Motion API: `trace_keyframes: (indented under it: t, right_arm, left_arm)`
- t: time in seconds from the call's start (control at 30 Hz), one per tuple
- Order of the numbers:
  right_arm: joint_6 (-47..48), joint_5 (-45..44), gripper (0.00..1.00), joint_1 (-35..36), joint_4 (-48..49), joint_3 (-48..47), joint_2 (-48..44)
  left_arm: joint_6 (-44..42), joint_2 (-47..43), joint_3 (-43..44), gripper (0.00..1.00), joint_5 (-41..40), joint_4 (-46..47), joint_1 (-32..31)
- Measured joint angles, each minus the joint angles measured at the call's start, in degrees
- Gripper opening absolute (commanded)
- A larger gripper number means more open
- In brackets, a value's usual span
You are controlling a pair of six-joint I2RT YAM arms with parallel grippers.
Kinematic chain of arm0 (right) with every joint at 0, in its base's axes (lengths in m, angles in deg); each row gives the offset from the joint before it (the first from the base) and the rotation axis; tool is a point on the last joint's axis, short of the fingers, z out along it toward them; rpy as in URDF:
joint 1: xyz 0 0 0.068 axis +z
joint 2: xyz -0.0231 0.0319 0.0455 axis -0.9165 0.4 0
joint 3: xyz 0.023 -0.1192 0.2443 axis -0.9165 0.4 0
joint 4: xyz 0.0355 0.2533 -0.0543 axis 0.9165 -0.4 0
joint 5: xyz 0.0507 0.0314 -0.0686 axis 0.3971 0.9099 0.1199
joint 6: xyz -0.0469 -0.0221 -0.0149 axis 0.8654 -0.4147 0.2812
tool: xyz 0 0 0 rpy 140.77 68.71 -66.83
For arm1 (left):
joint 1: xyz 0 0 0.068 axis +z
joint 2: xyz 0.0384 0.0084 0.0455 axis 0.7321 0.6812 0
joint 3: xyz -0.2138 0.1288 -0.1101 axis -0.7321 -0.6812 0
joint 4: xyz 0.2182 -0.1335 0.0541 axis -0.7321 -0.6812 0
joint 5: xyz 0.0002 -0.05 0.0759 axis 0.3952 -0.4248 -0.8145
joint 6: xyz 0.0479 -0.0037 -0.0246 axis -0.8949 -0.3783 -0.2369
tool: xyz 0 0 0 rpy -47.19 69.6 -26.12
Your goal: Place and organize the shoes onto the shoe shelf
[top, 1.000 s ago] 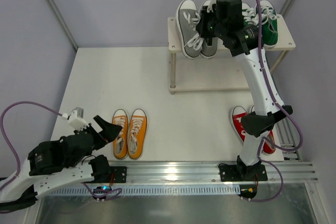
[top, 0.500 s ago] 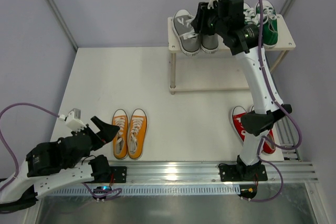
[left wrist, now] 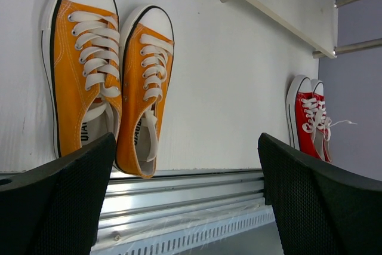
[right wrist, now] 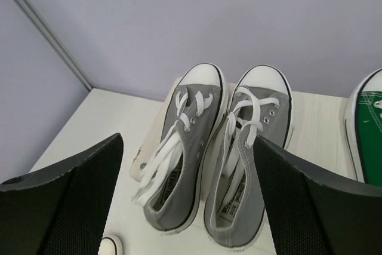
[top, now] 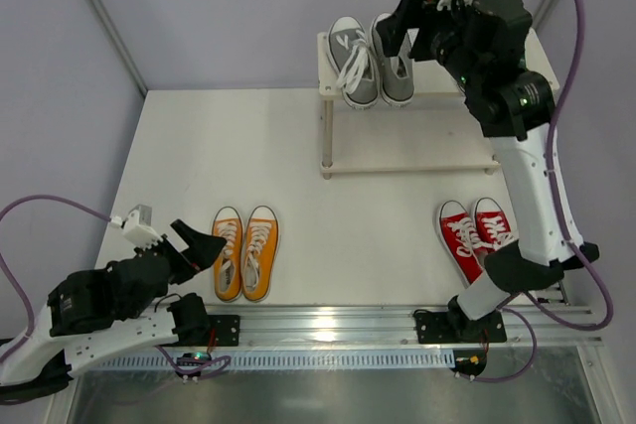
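Right tool (top: pixel 396 35) wide, grey shoes (top: pixel 368 62) just ahead

Grey sneakers (top: pixel 373 67) with white laces and toe caps, on the pale shoe shelf (top: pixel 427 151). Orange sneakers (top: pixel 245 252) and red sneakers (top: pixel 479 237), white-laced, on the white counter (top: pixel 248 146).

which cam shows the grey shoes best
The right wrist view: the grey shoes fill the frame, side by side on the shoe shelf, laces clear. The top external view shows them small; the left wrist view misses them.
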Motion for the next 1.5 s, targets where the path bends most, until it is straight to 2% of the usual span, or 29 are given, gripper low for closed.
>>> trace_keyframes:
  t: [0.13, 0.23, 0.37, 0.47, 0.67, 0.8, 1.03, 1.13, 1.17, 1.23, 1.27, 1.33, 1.37, 1.4, 1.5]
  right_arm:
    - [0.5, -2.8, 0.92, 2.6, 1.4, 5.4, -9.7]
    - [1.2, -6.2, 0.93, 7.0, 2.3, 12.1, -18.7]
    - [1.0, -13.4, 0.95, 18.0, -0.2, 24.3, -30.5]
    - [-1.6, -19.6, 0.98, 27.3, -3.4, 30.3, -34.6]
    - [-11.6, -29.8, 1.00, 45.2, -10.9, 43.5, -32.5]
    - [-18.0, -30.5, 1.00, 50.2, -12.7, 51.1, -29.0]
    - [-24.7, -31.5, 1.00, 54.0, -14.4, 53.2, -30.4]
    - [-26.6, -32.0, 1.00, 54.7, -14.6, 53.3, -31.3]
    - [-27.1, -32.0, 1.00, 54.9, -14.7, 53.4, -31.5]
    - [-28.2, -32.1, 1.00, 55.2, -14.8, 53.9, -31.9]
    - [-28.7, -32.2, 1.00, 55.4, -14.8, 54.3, -32.2]
    - [-29.4, -32.2, 1.00, 55.5, -15.2, 54.9, -32.5]
    - [-29.9, -32.3, 1.00, 55.6, -15.3, 55.2, -32.7]
    - [-30.2, -32.3, 1.00, 55.7, -15.6, 55.5, -32.9]
    - [-31.3, -32.5, 1.00, 55.8, -16.3, 56.1, -33.6]
  left_arm:
    - [-2.2, 0.0, 0.0, 0.99, 0.2, 1.9, 0.0]
    - [-2.2, 0.7, 0.1, 0.99, 0.2, 1.4, 0.0]
    - [-0.3, 7.4, 1.0, 1.00, 0.0, -2.0, 0.0]
    - [-0.4, 17.5, 1.3, 1.00, 1.2, -2.8, 0.0]
    - [-3.4, 30.8, -0.9, 1.00, 2.7, -0.4, 0.0]
    - [-6.2, 31.0, -6.9, 1.00, 2.6, 3.8, 2.7]
    - [-15.9, 35.0, -14.4, 0.99, 8.6, 15.9, 15.8]
    - [-20.5, 40.4, -14.5, 0.87, 11.1, 21.0, 17.9]
    - [-22.0, 41.6, -14.5, 0.74, 11.6, 22.4, 18.0]
    - [-24.8, 44.0, -14.5, 0.57, 12.7, 24.9, 18.3]
    - [-26.1, 44.9, -14.5, 0.44, 13.2, 26.0, 18.5]
    - [-28.1, 46.7, -14.5, 0.29, 14.4, 27.7, 18.7]
    - [-29.0, 47.4, -14.5, 0.10, 15.0, 28.5, 18.7]
    - [-29.6, 48.2, -14.5, 0.00, 15.6, 29.1, 18.8]
    - [-31.4, 49.1, -14.5, 0.00, 16.6, 29.8, 18.9]
